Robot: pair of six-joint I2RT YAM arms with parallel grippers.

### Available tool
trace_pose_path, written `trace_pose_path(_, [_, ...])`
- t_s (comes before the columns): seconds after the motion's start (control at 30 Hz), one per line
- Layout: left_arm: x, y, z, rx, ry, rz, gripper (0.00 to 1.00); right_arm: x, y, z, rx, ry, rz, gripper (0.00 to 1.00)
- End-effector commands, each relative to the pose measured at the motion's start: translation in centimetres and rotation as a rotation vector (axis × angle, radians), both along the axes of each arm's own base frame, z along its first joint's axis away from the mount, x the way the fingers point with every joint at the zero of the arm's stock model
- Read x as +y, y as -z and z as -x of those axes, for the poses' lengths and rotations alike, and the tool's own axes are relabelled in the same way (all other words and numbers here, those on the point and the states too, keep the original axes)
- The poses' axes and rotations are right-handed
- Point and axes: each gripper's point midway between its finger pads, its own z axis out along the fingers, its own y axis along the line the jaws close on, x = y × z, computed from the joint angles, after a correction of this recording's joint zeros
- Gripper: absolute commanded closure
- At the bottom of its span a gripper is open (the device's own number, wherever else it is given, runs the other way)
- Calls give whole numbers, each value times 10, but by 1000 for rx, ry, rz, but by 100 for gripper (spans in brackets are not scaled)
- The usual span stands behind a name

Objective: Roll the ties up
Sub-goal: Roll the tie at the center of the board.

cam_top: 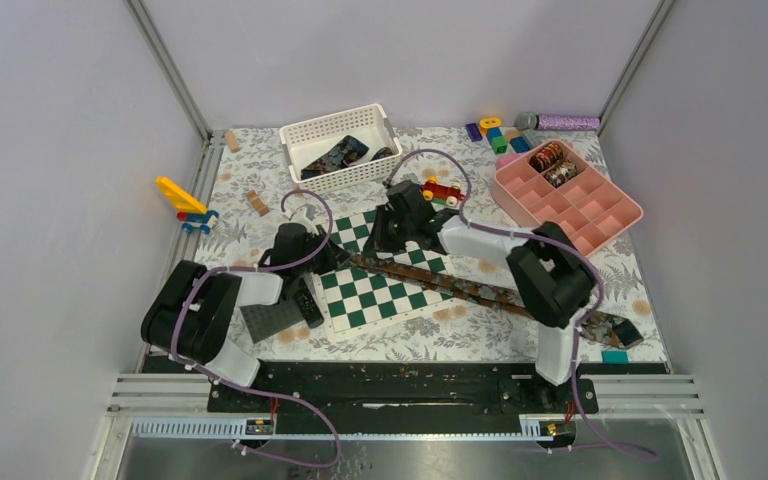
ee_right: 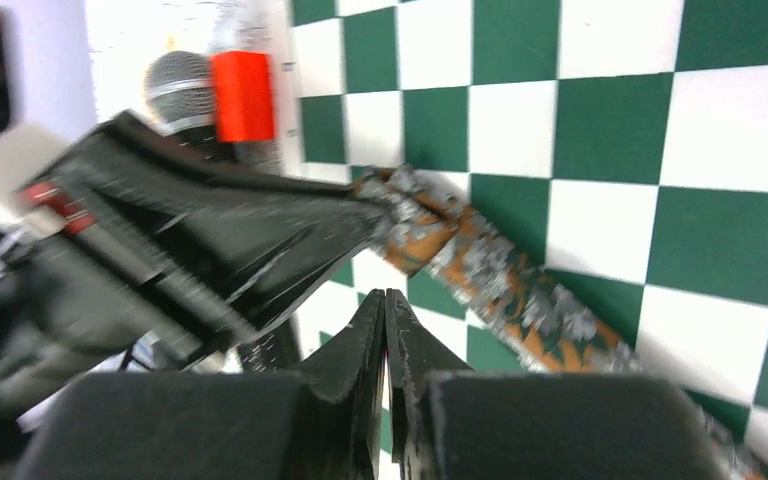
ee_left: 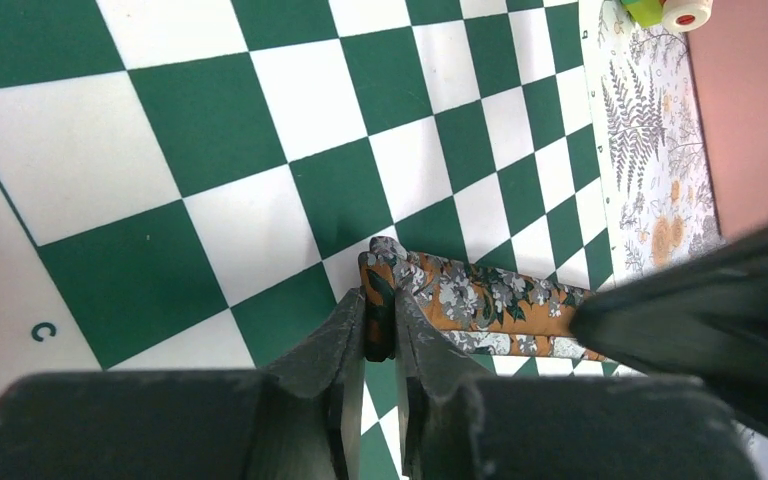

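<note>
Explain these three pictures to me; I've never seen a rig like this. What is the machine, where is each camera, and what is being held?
The machine is two robot arms bolted at the near edge of a table, each ending in a two-finger gripper. The wide picture looks down from above and behind them. The other two come from a camera on each wrist. On the table lie a chessboard, a white basket, a pink tray holding rolled ties, and toys. A long patterned tie lies across the chessboard. The left gripper pinches its narrow end. The right gripper is shut on nothing, close by.
</note>
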Motion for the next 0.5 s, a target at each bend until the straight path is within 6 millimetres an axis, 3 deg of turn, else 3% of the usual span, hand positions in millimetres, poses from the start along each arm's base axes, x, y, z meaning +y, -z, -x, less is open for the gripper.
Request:
trace_pose_path(0.0, [-4,-32,-19,-120,-22,-50,95,-10,-75,3,-157,-31,-98,93])
trace_pose_path(0.27, [-1,-45,-17,-181,-50,-291,98,-63,-81,25,-167,38,-89,92])
trace_pose_path(0.47, [-1,-44,-15,-205,-59,-458,100,-100,-117,37,-240,92,-105,92])
